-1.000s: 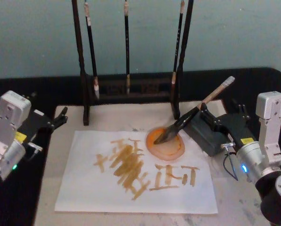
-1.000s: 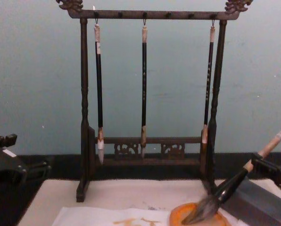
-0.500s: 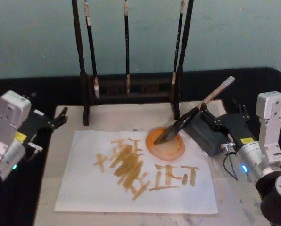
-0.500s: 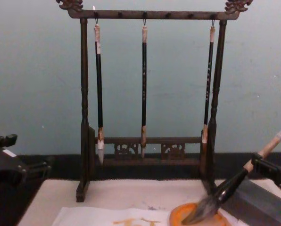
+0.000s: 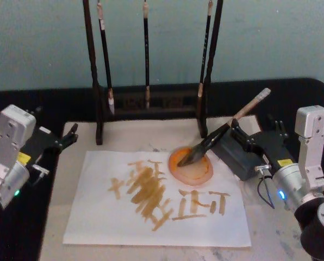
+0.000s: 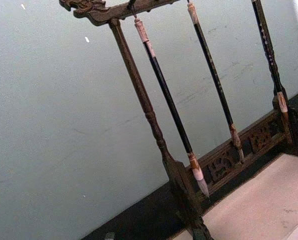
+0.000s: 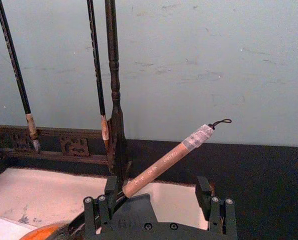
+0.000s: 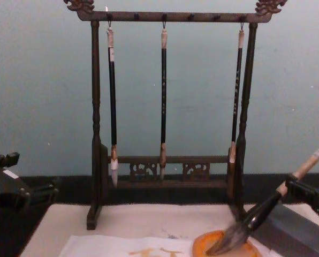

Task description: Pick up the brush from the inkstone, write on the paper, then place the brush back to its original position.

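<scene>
The brush (image 5: 216, 136) leans with its tip in the inkstone (image 5: 191, 165). The right gripper (image 5: 253, 142) sits open just short of the handle. If it closes crooked, the brush could roll and drip on the paper (image 5: 97, 217). The left gripper (image 5: 64, 138) waits far off, open.

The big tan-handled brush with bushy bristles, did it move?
No. The big tan-handled brush lies with its bristles in the round orange dish, just as before.

A tall dark wooden brush rack (image 5: 151, 103) walls off the back, while the slanting tan-handled brush (image 5: 222, 130) and dark grey rectangular block (image 5: 235, 157) crowd the right side.
</scene>
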